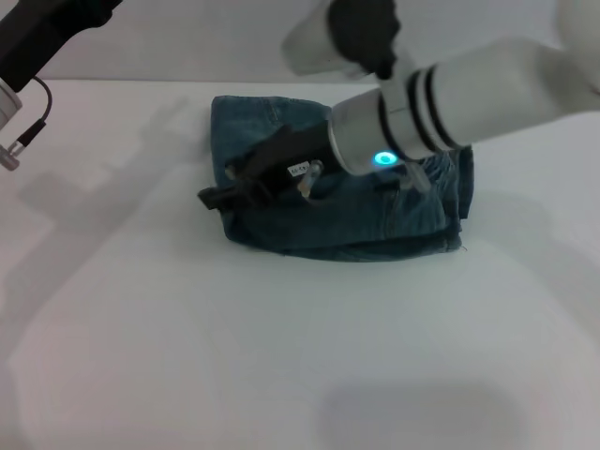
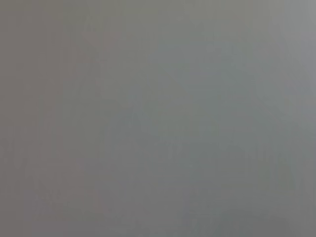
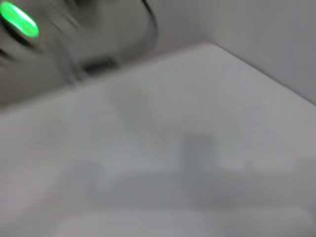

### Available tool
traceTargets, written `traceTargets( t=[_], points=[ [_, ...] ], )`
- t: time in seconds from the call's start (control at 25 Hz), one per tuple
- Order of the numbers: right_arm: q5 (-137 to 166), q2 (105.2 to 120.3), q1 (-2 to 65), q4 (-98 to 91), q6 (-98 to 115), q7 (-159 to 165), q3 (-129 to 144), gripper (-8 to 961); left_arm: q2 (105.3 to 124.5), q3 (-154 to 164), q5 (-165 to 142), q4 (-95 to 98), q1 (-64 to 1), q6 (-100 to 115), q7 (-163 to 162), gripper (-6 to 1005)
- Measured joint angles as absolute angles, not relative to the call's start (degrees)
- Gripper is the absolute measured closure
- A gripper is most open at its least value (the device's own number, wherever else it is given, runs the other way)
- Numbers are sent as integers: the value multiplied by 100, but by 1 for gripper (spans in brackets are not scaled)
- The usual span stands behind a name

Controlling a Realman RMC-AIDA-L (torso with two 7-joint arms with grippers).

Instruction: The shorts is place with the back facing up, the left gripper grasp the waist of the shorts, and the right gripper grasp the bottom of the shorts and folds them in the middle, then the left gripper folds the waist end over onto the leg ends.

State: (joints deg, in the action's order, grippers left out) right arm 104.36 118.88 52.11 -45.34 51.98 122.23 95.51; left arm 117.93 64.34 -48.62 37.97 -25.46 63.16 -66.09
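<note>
The blue denim shorts (image 1: 375,230) lie folded into a compact rectangle on the white table (image 1: 281,356), a little beyond its middle. My right arm reaches across them from the right. The right gripper (image 1: 214,195) is over the bundle's left edge, its black tip just past the cloth; whether it touches the denim cannot be told. The arm covers much of the top layer, and I cannot make out the waist end or the bottom of the shorts. My left arm (image 1: 28,47) is raised at the far left, its gripper out of view. Neither wrist view shows the shorts.
Bare white tabletop surrounds the shorts on all sides. A cable hangs from the left arm near the far left edge. The right wrist view shows blurred white table (image 3: 197,148), grey wall and a green light (image 3: 19,19).
</note>
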Motion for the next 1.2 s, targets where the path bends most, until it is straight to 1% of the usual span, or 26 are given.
traceTargets(
  t=[0.08,0.2,0.24,0.32,0.52,0.68,0.84,0.92,0.96,1.04,1.2],
  points=[
    [10236,11864,4842,-4968,5762,12109,9187,419,11793,6419,-4863,3797,-2529,6312,-6609,152],
    [10011,11871,4270,-5515,6653,11895,8556,419,11793,6419,-4863,3797,-2529,6312,-6609,152],
    [9713,11871,3985,-5637,6952,11590,8351,419,11789,6417,-4865,3784,-2514,6303,-6572,152],
    [9269,11869,3653,-5703,7241,11128,8132,420,11788,6416,-4854,3724,-2506,6302,-6439,152],
    [7744,11891,2525,-5597,7713,9286,7692,420,11786,6409,-4827,3593,-2508,6290,-6207,152],
    [6260,11912,1864,-5020,7721,7174,7703,419,11811,6288,-4778,3358,-2532,6285,-5742,152],
    [4716,11924,1645,-3951,7725,5123,7684,418,11828,6248,-4243,2969,-2544,6356,-5139,152],
    [3381,11929,1671,-3094,7728,3865,7713,418,11846,6251,-3681,2635,-2523,6557,-4614,152],
    [3381,11929,1671,-3094,7728,3865,7713,418,11846,6251,-3681,2635,-2523,6557,-4614,152],
    [2459,11942,1714,-2596,7771,3096,7731,419,11854,6268,-2964,2066,-2526,6993,-3898,152],
    [1123,11954,1858,-1965,7956,2000,7733,420,11859,6247,-2415,1572,-2548,7267,-3305,152]
  ],
)
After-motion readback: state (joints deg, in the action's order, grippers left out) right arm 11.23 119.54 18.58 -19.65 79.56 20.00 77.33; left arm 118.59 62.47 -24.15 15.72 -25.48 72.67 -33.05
